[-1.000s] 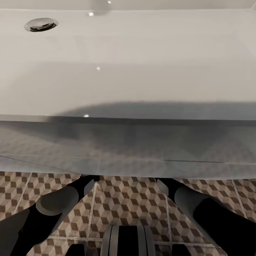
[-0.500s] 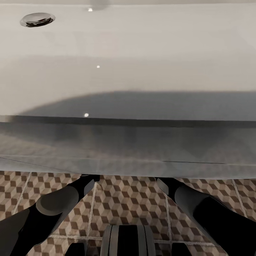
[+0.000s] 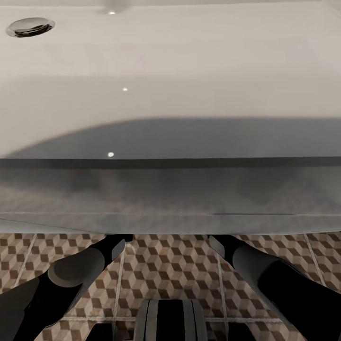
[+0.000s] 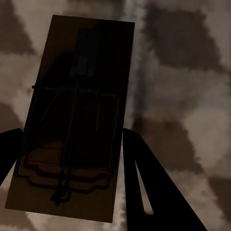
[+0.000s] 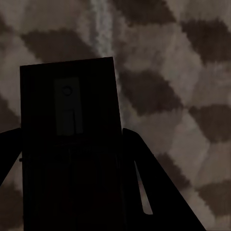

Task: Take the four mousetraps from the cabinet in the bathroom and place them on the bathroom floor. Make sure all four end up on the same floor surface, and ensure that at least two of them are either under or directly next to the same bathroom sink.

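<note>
My left gripper (image 4: 70, 144) and right gripper (image 5: 70, 144) each pinch a mousetrap (image 4: 72, 120) (image 5: 72, 144) above the bathroom floor (image 4: 192, 120) under the sink (image 3: 170, 94), neither set down yet.

No readable text anywhere; mousetrap (image 5: 70, 125) plate possibly labelled, too dark.

Past the wrists, both arms vanish beneath the white sink (image 3: 170, 94); we cannot see either gripper from above; the mousetrap (image 5: 72, 144) between the right fingers is too dark to read (near end cropped), and its contact is unclear.
</note>
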